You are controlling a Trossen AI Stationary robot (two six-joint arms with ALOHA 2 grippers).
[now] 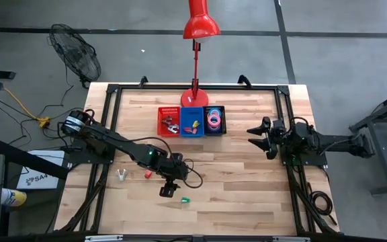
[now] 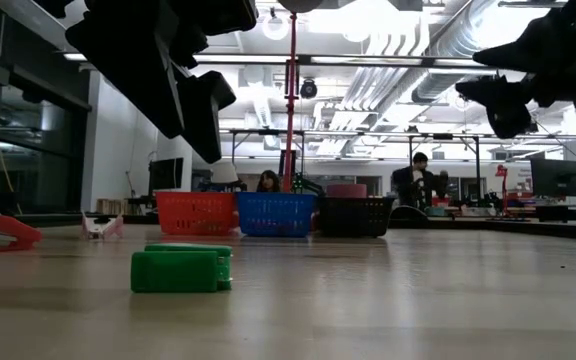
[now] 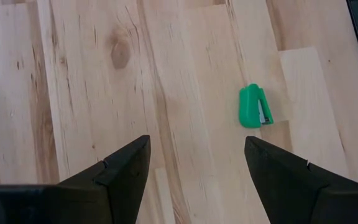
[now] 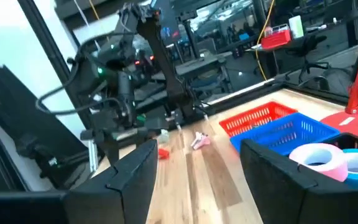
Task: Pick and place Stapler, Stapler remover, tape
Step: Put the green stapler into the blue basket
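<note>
A small green stapler (image 1: 185,199) lies on the wooden table near the front, also seen in the left wrist view (image 3: 254,107) and the low view (image 2: 180,270). My left gripper (image 1: 168,190) hangs open just left of it, tilted downward, with nothing between its fingers (image 3: 197,162). A red stapler (image 1: 148,174) and a white stapler remover (image 1: 121,176) lie farther left. Pink and blue tape rolls (image 1: 214,119) sit in the dark bin (image 1: 222,129) at the far middle. My right gripper (image 1: 257,136) waits open at the right, pointing level at the bins.
A red bin (image 1: 161,114), a blue bin (image 1: 185,111) and the dark bin stand in a row at the far middle, the first two holding small items. A red desk lamp (image 1: 195,87) stands behind them. Black frame rails (image 1: 109,114) run along the table's sides.
</note>
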